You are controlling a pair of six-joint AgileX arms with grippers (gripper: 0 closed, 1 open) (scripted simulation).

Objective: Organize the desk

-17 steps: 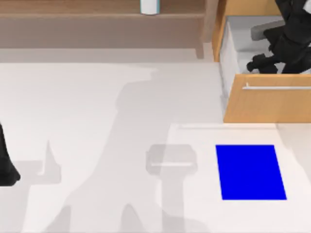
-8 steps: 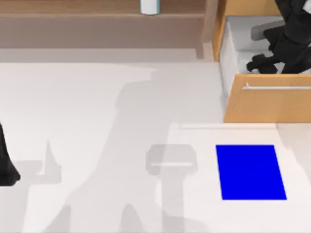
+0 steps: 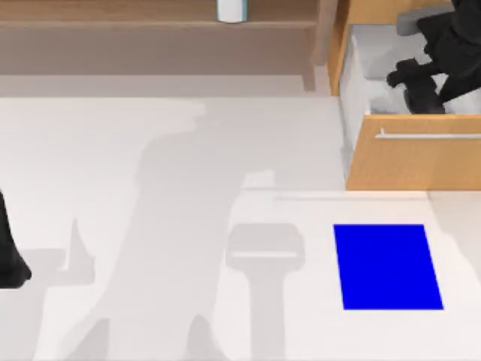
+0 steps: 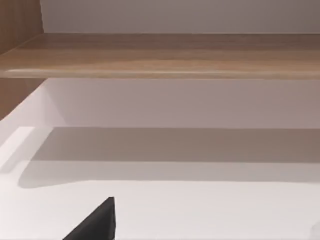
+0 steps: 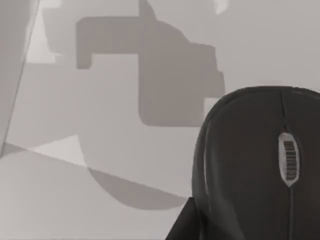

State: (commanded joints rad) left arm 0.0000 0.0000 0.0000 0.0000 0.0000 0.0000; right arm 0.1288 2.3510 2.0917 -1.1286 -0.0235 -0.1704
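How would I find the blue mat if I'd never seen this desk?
Start with the big white desk and go to its right side, where a wooden drawer stands pulled open with the right claw over it. Just in front of that drawer lies the blue mat, flat on the desktop. It is the one bright blue rectangle among white and wood.

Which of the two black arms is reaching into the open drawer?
The right arm's tool, over the open wooden drawer at the desk's right. The left arm sits parked at the left edge.

Mat [image 3: 388, 266] on desk [image 3: 150, 188] front-right, open drawer [image 3: 413, 154] behind it, mouse [image 5: 260, 160] in drawer
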